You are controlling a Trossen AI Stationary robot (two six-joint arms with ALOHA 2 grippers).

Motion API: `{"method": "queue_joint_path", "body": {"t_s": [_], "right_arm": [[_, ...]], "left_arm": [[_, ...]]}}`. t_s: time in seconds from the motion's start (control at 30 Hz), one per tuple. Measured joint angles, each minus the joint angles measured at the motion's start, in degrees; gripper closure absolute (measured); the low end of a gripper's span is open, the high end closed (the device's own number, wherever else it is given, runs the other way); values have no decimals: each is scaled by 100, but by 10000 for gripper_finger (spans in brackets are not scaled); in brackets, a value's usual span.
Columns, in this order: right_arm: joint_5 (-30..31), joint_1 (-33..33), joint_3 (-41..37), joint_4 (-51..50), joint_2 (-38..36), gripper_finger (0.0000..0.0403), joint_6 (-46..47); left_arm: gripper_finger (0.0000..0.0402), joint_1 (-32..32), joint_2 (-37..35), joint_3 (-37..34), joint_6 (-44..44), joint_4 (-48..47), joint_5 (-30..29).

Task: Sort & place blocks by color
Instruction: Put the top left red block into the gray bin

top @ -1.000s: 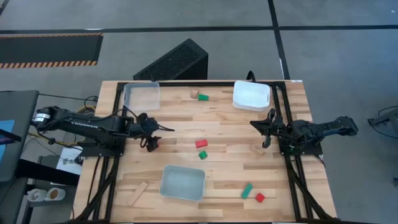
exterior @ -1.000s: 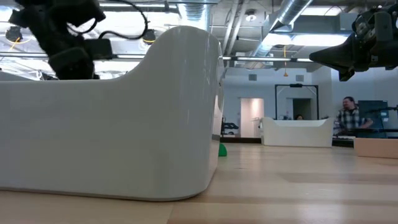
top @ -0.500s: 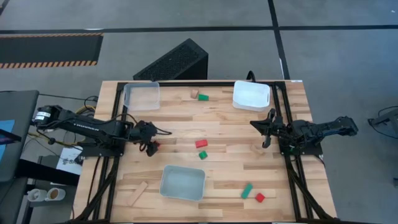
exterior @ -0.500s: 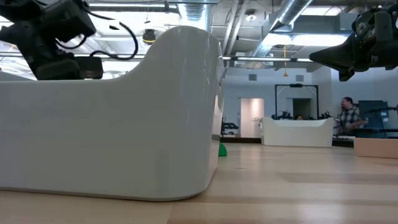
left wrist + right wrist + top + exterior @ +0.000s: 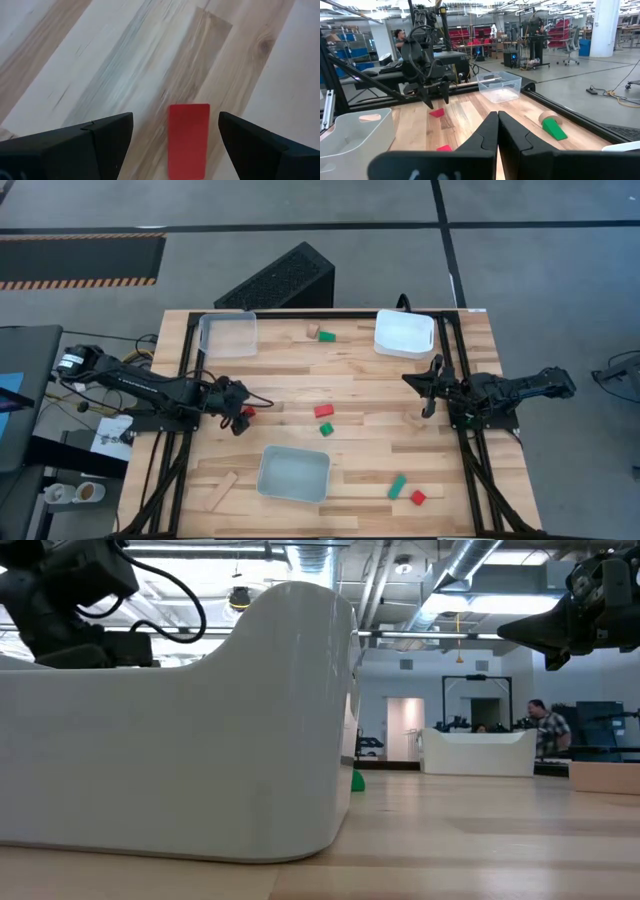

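red block (image 5: pixel 188 140) now lies flat on the table (image 5: pixel 370 375) near its left edge, between the fingers of the left gripper (image 5: pixel 241 416), which has pulled back leftward with jaws spread and not gripping, so pick looks imminent; right gripper (image 5: pixel 428 392) closed, parked right.

Eight blocks (image 5: pixel 323 411), three trays (image 5: pixel 404 333)
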Motion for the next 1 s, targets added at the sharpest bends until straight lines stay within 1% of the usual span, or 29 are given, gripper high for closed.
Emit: {"method": "queue_joint_path", "body": {"t_s": [0.23, 0.43, 0.57, 0.63, 0.7, 0.87, 1.0], "right_arm": [[-2, 0, -2, 0, 0, 376, 0], [0, 1, -1, 0, 0, 375, 0], [-2, 2, -2, 0, 0, 374, 0], [-1, 1, 0, 0, 0, 375, -1], [-1, 1, 0, 0, 0, 376, 0], [0, 0, 0, 0, 0, 376, 0], [-1, 1, -1, 0, 1, 376, -1]], "left_arm": [[124, 0, 204, -212, 17, 331, -46], [125, -4, 509, -499, -182, 689, -147], [130, -4, 648, -509, -173, 795, -232], [149, -4, 660, -513, -143, 840, -243], [183, -2, 665, -523, -73, 924, -248], [306, 1, 668, -528, 36, 1055, -229], [307, -61, 538, -327, 80, 799, -149]]}}
